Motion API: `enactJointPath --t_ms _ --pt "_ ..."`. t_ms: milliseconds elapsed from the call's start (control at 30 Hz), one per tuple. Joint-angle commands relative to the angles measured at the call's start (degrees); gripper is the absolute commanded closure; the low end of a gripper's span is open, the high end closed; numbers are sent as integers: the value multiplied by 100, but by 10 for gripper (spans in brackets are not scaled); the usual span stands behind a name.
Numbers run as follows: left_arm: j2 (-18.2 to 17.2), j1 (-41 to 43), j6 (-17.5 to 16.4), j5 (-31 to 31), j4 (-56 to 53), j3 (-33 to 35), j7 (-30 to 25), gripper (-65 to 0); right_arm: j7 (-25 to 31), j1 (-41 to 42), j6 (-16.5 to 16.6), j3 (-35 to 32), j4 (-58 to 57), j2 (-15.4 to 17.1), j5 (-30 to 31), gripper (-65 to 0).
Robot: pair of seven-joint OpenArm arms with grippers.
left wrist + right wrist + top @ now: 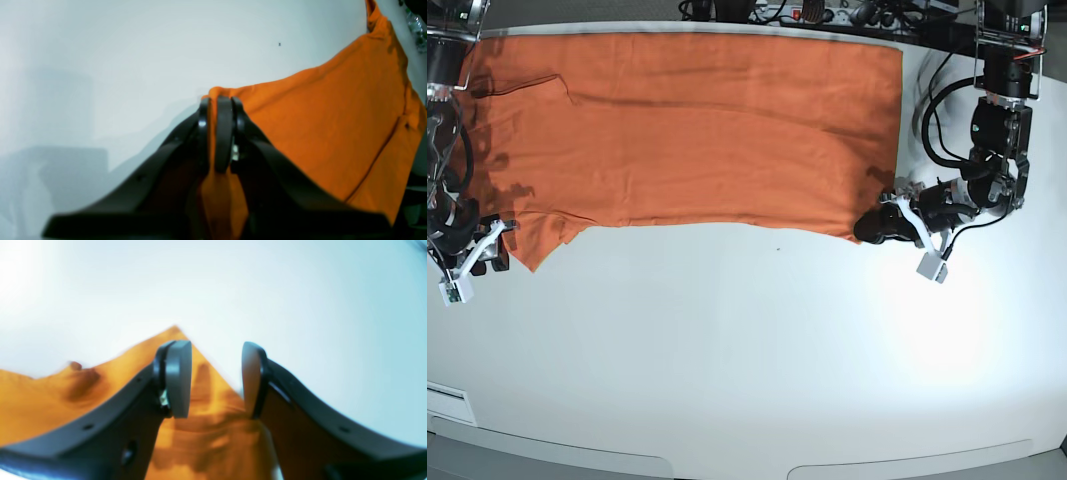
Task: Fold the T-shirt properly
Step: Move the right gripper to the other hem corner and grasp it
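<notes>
Folding the orange T-shirt (727,160), the left hand (220,100) pinches its near edge; the spread right hand (217,380) must regrip.

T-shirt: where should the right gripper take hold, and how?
Take the pointed corner of the T-shirt sticking out beyond its near edge. I'd come from the table side, open fingers straddling the thin cloth; it lies flat and exposed there.

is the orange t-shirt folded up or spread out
Spread out, not a finished fold: the T-shirt reaches from one arm to the other, with the left gripper pinching its edge.
</notes>
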Motion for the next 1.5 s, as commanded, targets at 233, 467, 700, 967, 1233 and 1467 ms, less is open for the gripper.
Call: enactJointPath --t_ms 233,467,700,967,1233,1467 --pt "-98 -11 39 127 39 -42 70 0 -608 1480 852 50 -2459 295 1537 -274" --pt "-98 -13 39 129 39 -42 70 0 -636 1746 1230 -229 -3818 291 1541 -274" --pt "-101 -13 39 129 39 -42 70 0 -1001 1718 1230 -1045 -3860 289 1799 -274" --pt "-101 -17 39 127 39 -42 68 0 -1228 1740 1230 -1388 -3858 319 2240 -178" --pt "-101 -144 42 428 39 -42 -243 0 -420 1886 1230 -1375 -3858 446 2238 0" --pt "-98 -706 42 804 39 -39 -514 0 -334 2538 1230 -1375 -3858 411 2188 0"
